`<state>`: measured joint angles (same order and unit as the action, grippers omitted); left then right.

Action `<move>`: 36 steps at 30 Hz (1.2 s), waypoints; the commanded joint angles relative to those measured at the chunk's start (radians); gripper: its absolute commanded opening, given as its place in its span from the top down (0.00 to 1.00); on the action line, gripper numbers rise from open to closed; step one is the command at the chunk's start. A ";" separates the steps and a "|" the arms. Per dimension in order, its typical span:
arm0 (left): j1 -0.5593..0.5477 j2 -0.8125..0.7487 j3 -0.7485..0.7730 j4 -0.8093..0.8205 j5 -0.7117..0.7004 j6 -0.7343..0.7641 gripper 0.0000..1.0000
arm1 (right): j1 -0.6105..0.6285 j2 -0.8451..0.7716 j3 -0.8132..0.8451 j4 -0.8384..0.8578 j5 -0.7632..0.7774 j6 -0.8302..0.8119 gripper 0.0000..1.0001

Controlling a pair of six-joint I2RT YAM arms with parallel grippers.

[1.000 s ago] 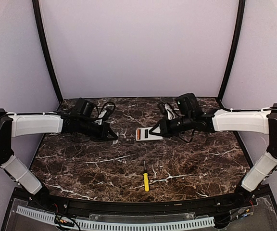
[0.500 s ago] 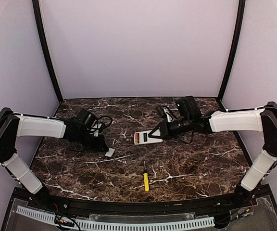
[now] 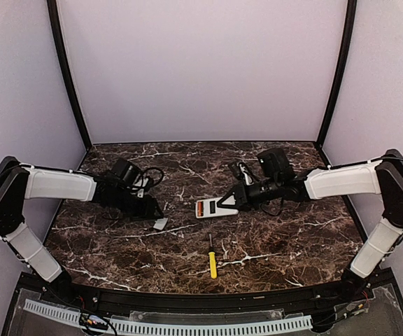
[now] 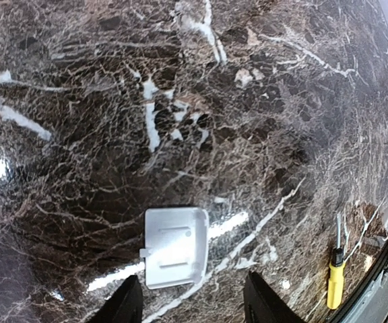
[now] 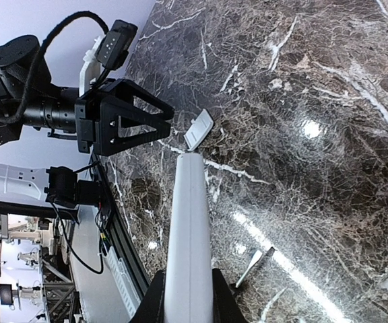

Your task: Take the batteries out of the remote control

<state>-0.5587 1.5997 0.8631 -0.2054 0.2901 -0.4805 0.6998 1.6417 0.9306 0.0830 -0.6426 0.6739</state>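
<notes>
My right gripper [image 3: 224, 203] is shut on the remote control [image 3: 207, 208], a flat white bar held edge-on over the middle of the table. The wrist view has the remote control [image 5: 188, 235] running straight out between the fingers [image 5: 155, 303]. An orange-red battery [image 3: 199, 208] shows at the bar's free left end. My left gripper [image 3: 157, 213] hangs low over the left half of the table, open and holding nothing. The small white cover piece [image 4: 175, 245] lies flat on the marble just beyond the left fingertips [image 4: 126, 306], touching neither.
A yellow-handled screwdriver [image 3: 212, 260] lies near the front middle of the marble table [image 3: 278, 238]; the left wrist view has the screwdriver [image 4: 334, 282] at its lower right. The cover piece [image 3: 161, 224] sits just in front of the left gripper. Black frame posts rise at the back corners.
The left gripper came down and toward the near left with the white cover piece, then opened and left it on the table. The right gripper drifted slightly nearer with the remote.
</notes>
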 commanded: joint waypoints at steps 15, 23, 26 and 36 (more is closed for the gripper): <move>0.004 -0.187 -0.119 0.120 0.110 0.100 0.27 | -0.055 0.213 0.180 -0.110 -0.308 -0.078 1.00; 0.003 -0.205 -0.168 0.176 0.143 0.110 0.26 | -0.063 0.354 0.294 -0.158 -0.360 -0.077 1.00; 0.003 -0.208 -0.177 0.187 0.146 0.115 0.26 | -0.063 0.385 0.314 -0.171 -0.369 -0.078 1.00; 0.000 -0.212 -0.208 0.271 0.207 0.156 0.26 | -0.064 0.465 0.381 -0.218 -0.436 -0.139 1.00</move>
<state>-0.5587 1.4185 0.6811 0.0143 0.4545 -0.3599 0.6411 2.0724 1.2633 -0.1135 -1.0199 0.5850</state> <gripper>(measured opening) 0.736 0.138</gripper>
